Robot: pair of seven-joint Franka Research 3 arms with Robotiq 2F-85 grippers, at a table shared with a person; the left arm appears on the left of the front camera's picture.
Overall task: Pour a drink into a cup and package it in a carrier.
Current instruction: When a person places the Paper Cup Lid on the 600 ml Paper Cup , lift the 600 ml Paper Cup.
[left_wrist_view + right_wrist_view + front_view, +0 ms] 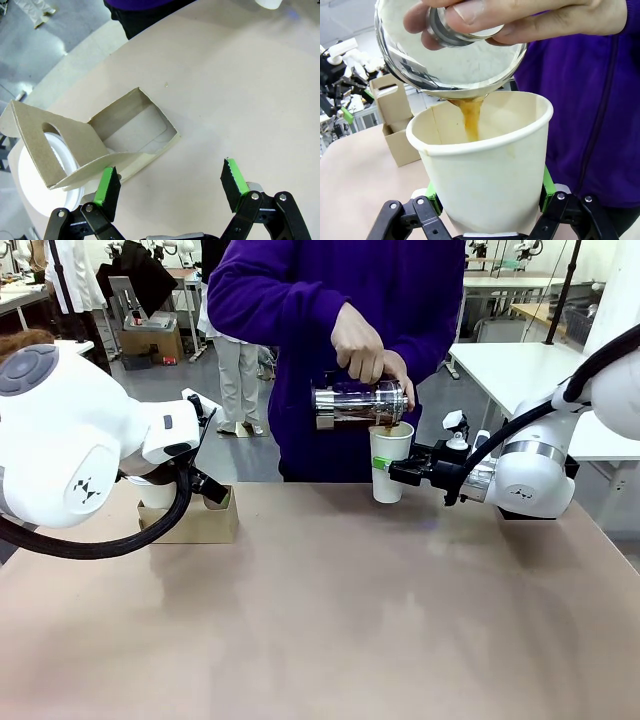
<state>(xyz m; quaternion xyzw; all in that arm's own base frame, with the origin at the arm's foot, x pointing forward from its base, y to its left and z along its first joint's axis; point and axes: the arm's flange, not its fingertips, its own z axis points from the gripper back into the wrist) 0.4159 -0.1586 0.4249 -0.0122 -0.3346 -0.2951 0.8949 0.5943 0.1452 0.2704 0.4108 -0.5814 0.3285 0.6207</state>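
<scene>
Drink (470,117), dark brown, streams from a glass pot (450,65), tipped by a person's hand (530,20), into the cup (485,165) clamped between the right fingers (547,186). Left fingers (235,177) stand apart above the bench (225,100), with the carrier (70,140) just beyond one tip.

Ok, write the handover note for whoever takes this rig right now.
Right tool: shut on the cup, near the far edge of the table.
Left tool: open, empty, above the table beside the carrier.
Person's hand tips the glass pot; the drink is streaming into the cup.
Done: cup gripped, pour under way.
Left: finish the pour, set the cup in the carrier's free compartment.
</scene>
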